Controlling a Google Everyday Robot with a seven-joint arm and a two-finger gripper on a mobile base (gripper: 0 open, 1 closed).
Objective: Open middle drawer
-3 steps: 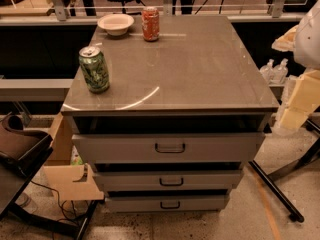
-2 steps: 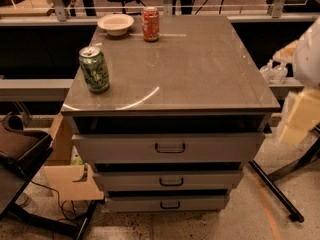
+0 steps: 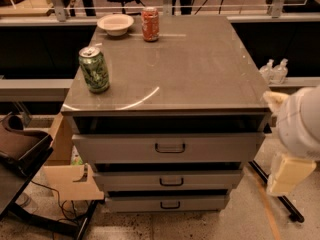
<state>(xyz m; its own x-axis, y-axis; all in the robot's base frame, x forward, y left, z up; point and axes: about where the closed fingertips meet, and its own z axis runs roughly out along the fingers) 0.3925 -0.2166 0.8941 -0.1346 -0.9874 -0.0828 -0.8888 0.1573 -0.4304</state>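
Observation:
The middle drawer [image 3: 200, 180] is the second of three grey drawers in a metal cabinet, with a small dark loop handle [image 3: 171, 182] at its centre. The taller top drawer [image 3: 210, 148] is above it and the lowest drawer [image 3: 200, 204] is below. My gripper [image 3: 289, 175] shows as a cream part hanging under the white arm [image 3: 302, 124] at the right edge. It is beside the cabinet's right front corner, a little above the cabinet top's height and well to the right of the handle. It touches no drawer.
On the cabinet top [image 3: 200, 69] stand a green can [image 3: 94, 69] at the front left, a red can [image 3: 150, 24] and a white bowl [image 3: 115, 24] at the back. A cardboard box [image 3: 67, 176] and a dark chair [image 3: 20, 149] are on the left. Two bottles [image 3: 274, 70] are on the right.
My arm and gripper have moved down along the cabinet's right side, but are still above table-top height. The drawers and cans have not moved.

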